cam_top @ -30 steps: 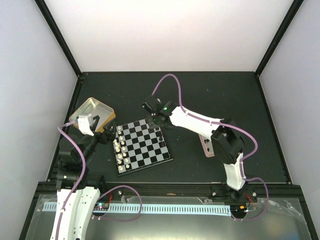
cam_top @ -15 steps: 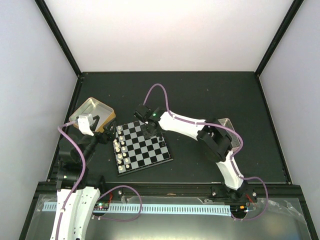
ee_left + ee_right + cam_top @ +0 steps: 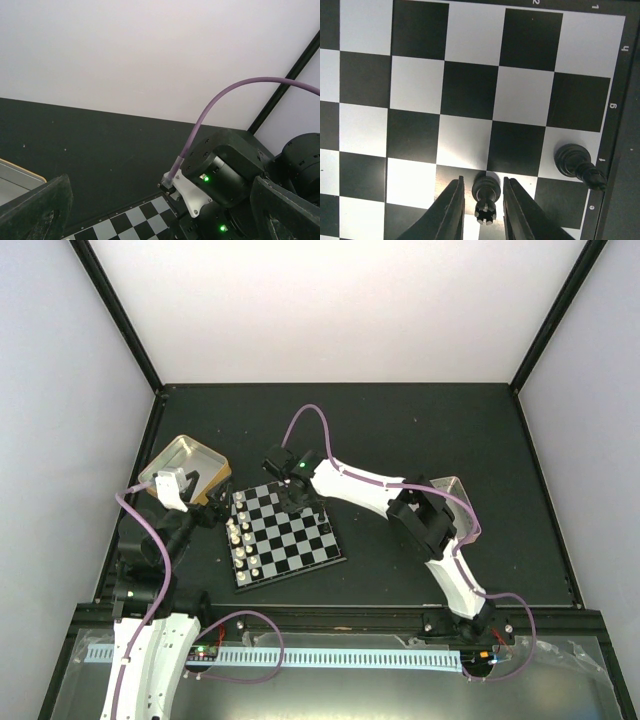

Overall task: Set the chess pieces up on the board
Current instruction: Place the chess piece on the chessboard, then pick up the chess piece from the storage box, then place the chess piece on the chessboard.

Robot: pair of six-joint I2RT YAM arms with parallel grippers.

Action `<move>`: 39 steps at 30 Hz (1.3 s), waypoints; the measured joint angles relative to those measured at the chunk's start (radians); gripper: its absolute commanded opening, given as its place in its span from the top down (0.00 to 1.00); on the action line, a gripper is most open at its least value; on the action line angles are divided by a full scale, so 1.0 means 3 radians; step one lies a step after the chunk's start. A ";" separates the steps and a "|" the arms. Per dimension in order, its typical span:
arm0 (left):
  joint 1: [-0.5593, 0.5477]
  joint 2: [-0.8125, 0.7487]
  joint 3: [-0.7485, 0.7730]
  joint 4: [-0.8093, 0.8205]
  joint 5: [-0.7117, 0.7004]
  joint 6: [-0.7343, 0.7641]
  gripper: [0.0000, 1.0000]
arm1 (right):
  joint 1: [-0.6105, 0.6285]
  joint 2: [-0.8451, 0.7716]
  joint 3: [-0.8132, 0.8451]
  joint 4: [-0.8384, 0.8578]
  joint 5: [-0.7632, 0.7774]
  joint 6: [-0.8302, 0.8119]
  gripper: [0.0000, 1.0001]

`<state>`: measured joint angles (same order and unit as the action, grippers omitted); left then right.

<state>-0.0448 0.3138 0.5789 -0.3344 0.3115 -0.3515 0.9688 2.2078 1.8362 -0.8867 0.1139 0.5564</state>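
One board [image 3: 290, 532], black table [image 3: 450, 430], white walls [image 3: 340, 310]

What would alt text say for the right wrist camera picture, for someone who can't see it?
Seen from above, two dark fingers of the right gripper flank a small black chess piece standing on the board, with slim gaps either side, so it seems not pinched. A second black piece stands near the board's right rim.

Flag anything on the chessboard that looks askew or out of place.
The small glossy black chess piece between the fingers of the right gripper seems to stand on a line between squares, not centred. Nothing else on the black-and-white checked board stands out.
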 measured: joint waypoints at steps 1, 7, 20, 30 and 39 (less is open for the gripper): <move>0.0000 0.0000 0.0000 0.0000 0.0000 0.0000 0.01 | 0.0000 0.0001 0.0000 -0.0015 0.0000 0.0000 0.76; 0.0000 0.0000 0.0000 0.0000 0.0000 0.0001 0.01 | 0.0000 0.0008 0.0000 -0.0088 0.0003 0.0001 0.75; 0.0000 -0.0001 0.0000 0.0000 0.0000 0.0001 0.01 | 0.0001 0.0008 -0.0010 -0.0094 -0.0027 0.0029 0.92; 0.0000 -0.0001 0.0000 0.0000 0.0000 0.0001 0.01 | -0.0066 0.0022 0.0257 -0.0020 0.0081 0.0055 0.91; 0.0000 0.0000 0.0000 0.0000 -0.0001 0.0001 0.01 | -0.0317 0.0212 0.0498 0.0064 0.0229 0.0215 0.91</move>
<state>-0.0448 0.3138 0.5789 -0.3344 0.3111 -0.3511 0.8738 2.2715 1.9858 -0.8677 0.1825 0.6209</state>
